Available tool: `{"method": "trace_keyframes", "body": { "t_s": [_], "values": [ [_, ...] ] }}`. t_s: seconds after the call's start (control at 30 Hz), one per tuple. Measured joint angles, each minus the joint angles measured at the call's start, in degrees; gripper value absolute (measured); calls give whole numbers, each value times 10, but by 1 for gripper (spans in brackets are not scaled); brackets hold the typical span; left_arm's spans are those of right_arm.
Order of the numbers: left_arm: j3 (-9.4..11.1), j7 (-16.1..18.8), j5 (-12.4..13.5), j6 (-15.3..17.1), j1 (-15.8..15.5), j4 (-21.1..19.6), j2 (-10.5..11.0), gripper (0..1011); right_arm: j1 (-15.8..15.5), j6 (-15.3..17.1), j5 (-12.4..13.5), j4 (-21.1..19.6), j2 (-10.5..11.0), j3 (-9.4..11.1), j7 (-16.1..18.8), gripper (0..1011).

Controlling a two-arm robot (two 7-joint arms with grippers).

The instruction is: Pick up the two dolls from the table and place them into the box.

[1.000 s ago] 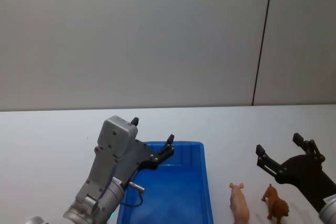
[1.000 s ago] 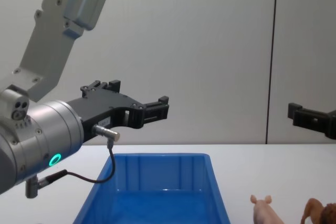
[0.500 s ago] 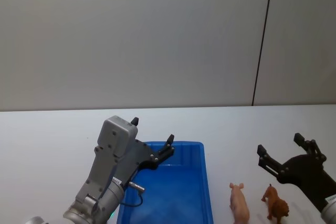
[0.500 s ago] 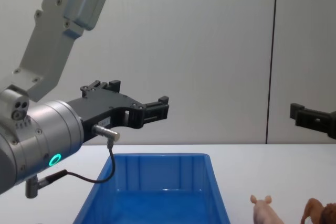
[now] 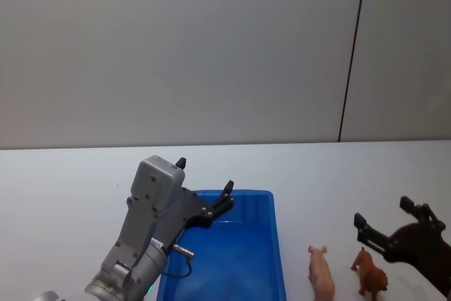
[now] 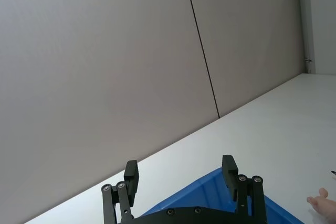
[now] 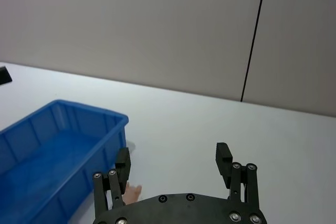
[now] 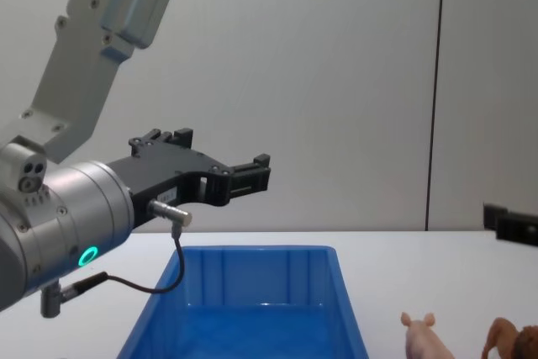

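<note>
The two dolls stand on the white table [image 5: 63, 181] right of the box: a pale pink pig [image 5: 321, 274] and a reddish-brown lion-like animal [image 5: 371, 274], also seen low in the chest view as the pig [image 8: 419, 335] and the lion [image 8: 509, 339]. The blue box [image 5: 276, 244] sits in front of me. My left gripper [image 5: 204, 175] hangs open over the box's far left corner, holding nothing. My right gripper [image 5: 384, 212] is open above and just behind the lion. In the right wrist view the pig's snout [image 7: 134, 191] peeks out beside the left finger of that gripper [image 7: 173, 153].
A plain grey wall with a dark vertical seam [image 5: 351, 68] stands behind the table. Bare white tabletop stretches behind the box and to its left. The box interior [image 8: 252, 325] holds nothing.
My right gripper has dropped lower and drawn back to the right, closer over the lion. The left arm, the box and both dolls have not moved.
</note>
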Motion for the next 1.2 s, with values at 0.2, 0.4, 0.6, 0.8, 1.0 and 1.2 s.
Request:
{"method": "trace_keyframes", "body": {
  "t_s": [0.2,0.4,0.6,0.8,1.0,1.2],
  "values": [
    [0,0,0,0,0,0,0,1002,-8,23,7,3,15,6,22,1001],
    [0,0,0,0,0,0,0,1002,-16,40,8,9,26,9,41,1001],
    [0,0,0,0,0,0,0,1002,-18,53,3,19,30,8,56,1001],
    [0,0,0,0,0,0,0,1002,-16,63,-8,31,29,3,66,1001],
    [0,0,0,0,0,0,0,1002,-10,70,-17,45,24,-3,73,1001],
    [0,0,0,0,0,0,0,1002,-3,77,-24,59,18,-8,76,1001]
  ]
}}
